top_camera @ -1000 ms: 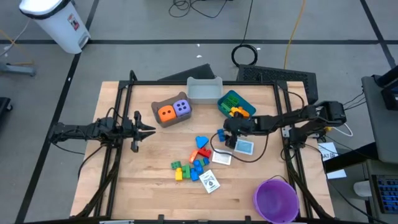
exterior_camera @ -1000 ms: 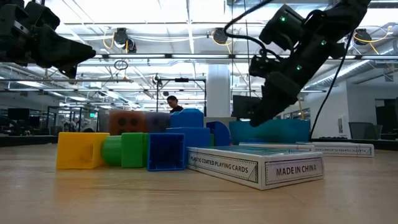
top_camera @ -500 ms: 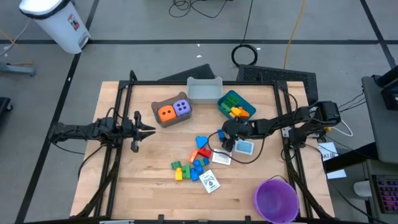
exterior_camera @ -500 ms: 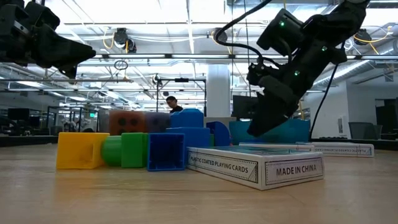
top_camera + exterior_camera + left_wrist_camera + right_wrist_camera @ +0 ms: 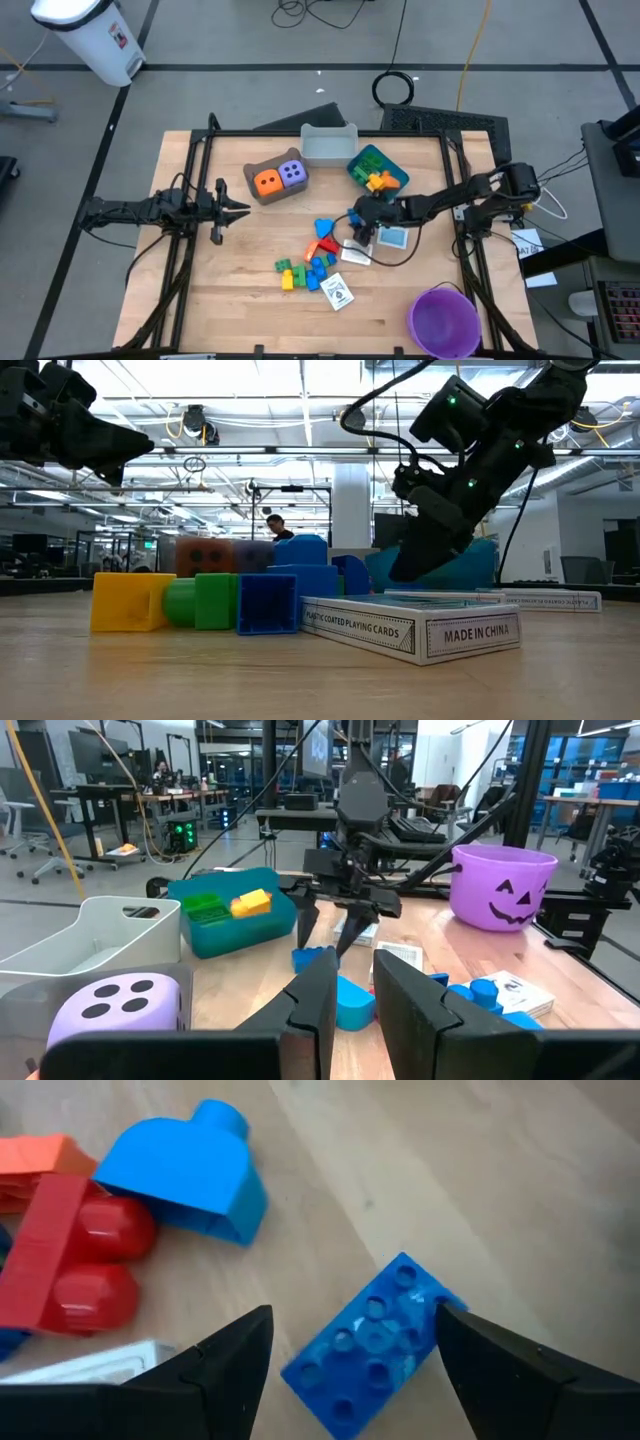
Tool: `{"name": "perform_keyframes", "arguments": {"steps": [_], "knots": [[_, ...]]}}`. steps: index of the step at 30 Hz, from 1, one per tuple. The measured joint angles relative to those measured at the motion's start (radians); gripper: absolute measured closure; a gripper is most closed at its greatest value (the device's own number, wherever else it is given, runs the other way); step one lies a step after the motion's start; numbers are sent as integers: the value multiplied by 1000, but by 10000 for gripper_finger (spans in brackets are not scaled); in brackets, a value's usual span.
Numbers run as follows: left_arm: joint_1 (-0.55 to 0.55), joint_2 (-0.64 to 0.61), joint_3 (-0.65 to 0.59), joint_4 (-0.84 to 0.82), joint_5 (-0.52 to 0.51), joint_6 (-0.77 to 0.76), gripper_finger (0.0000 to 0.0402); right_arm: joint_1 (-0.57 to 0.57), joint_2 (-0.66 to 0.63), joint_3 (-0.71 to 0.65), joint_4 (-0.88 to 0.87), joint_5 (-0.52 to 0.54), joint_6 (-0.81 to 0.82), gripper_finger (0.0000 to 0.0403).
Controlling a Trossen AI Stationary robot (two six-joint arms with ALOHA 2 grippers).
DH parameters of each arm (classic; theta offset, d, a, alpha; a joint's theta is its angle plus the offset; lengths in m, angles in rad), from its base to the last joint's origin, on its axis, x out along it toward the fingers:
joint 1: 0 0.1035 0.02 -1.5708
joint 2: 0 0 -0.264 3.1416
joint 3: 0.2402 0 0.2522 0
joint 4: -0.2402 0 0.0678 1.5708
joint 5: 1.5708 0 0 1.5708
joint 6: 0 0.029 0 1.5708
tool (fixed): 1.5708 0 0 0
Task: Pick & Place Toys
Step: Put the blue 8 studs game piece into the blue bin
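Observation:
My right gripper [image 5: 358, 224] is open and low over a blue studded brick [image 5: 368, 1342] that lies flat on the wooden table. Its two fingers [image 5: 228, 1368] stand on either side of the brick; whether they touch it, I cannot tell. A blue sloped brick [image 5: 188, 1172] and a red brick [image 5: 72, 1268] lie just beyond it. More small bricks [image 5: 305, 268] lie in a pile nearer the front edge. The orange die [image 5: 266, 181] and purple die [image 5: 292, 173] sit in the brown bin. My left gripper [image 5: 243, 209] waits at the table's left, open by a narrow gap and empty.
A blue bin [image 5: 378, 168] with green and yellow bricks and a grey bin [image 5: 329, 143] stand at the back. White cards [image 5: 393, 237] [image 5: 356, 254] [image 5: 338, 291] lie around my right gripper. The purple bowl [image 5: 443, 320] stands at the front right.
My right gripper has gone down and a little toward the table's left and near edge, from beside the blue bin to the blue studded brick. It has stayed open.

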Motion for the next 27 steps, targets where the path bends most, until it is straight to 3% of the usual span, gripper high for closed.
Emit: {"name": "perform_keyframes", "arguments": {"steps": [8, 27], "knots": [[0, 0, 0, 0, 0, 0, 325, 13, 35, 2, 29, 16, -19, 133], [0, 0, 0, 0, 0, 0, 325, 8, -32, -2, -34, 34, -77, 133]]}}
